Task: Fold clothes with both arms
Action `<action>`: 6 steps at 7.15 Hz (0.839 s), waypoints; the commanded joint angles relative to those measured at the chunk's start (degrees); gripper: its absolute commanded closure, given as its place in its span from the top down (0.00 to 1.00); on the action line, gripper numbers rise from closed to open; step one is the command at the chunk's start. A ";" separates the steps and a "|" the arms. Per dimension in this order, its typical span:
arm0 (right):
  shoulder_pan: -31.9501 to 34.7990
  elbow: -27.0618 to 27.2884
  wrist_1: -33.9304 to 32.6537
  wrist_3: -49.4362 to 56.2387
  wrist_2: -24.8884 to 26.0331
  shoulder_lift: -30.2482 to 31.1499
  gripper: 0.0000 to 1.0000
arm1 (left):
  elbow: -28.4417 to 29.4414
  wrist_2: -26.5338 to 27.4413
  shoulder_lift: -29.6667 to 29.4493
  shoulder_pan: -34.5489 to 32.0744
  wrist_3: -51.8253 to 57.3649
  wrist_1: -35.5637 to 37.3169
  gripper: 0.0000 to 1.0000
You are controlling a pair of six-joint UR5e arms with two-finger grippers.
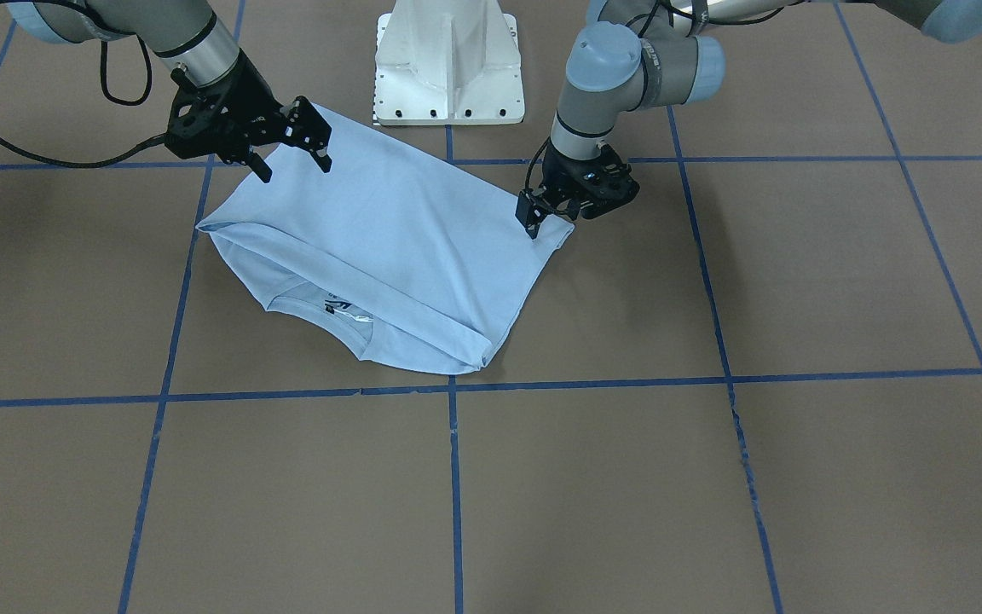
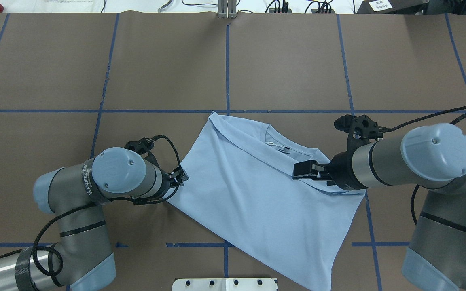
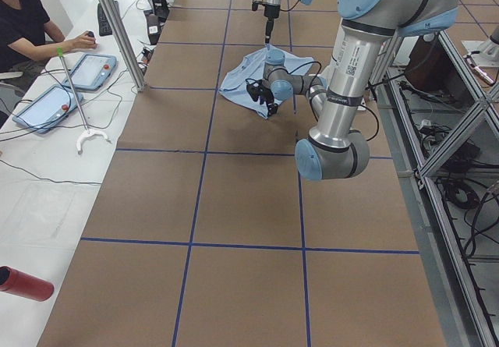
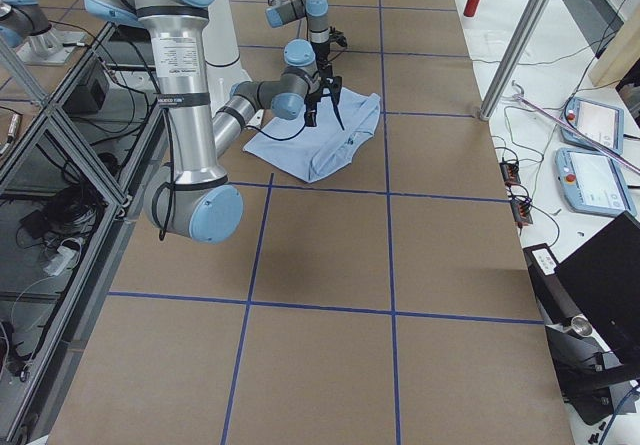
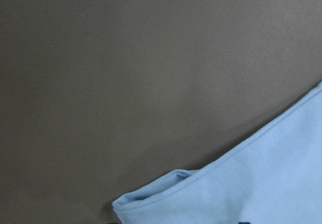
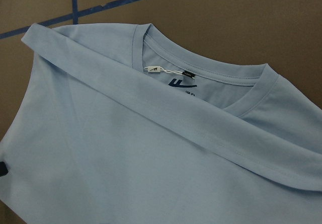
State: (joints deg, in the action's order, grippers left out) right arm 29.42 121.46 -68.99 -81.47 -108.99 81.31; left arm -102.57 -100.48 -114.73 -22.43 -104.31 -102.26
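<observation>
The pale light-blue T-shirt [image 1: 389, 230] [image 2: 257, 190] lies folded on the brown table, with a straight folded edge running just below the round neckline [image 6: 216, 85] and its label. My right gripper [image 1: 293, 164] [image 2: 299, 170] hovers open over the shirt's edge on the robot's right, holding nothing. At the opposite corner my left gripper [image 1: 552, 217] [image 2: 181, 178] stands low, its fingers apart, and the cloth there lies flat. The left wrist view shows only that corner of the shirt [image 5: 251, 183] on the table. The chest print is hidden.
The white pedestal base [image 1: 448, 60] stands just behind the shirt. Blue tape lines [image 1: 454, 477] grid the table. Beside the table, a person [image 3: 31, 19] sits at a desk with tablets [image 3: 93, 70]. A red bottle [image 3: 23, 283] lies near the edge.
</observation>
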 commanded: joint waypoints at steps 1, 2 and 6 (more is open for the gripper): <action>0.20 -0.08 0.00 0.00 0.01 -0.01 1.00 | 0.09 1.08 0.64 -0.15 -0.10 0.13 0.69; 0.20 -0.25 0.00 0.00 0.01 -0.01 1.00 | -0.08 1.08 0.82 -0.15 -0.11 0.13 0.58; 0.29 -0.52 -0.09 0.00 0.01 -0.01 1.00 | -0.52 1.08 2.13 -0.07 -0.11 0.13 0.48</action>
State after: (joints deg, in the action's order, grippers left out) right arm 29.69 120.97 -69.01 -81.47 -108.95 81.30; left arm -103.01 -99.41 -112.97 -22.55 -104.41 -102.13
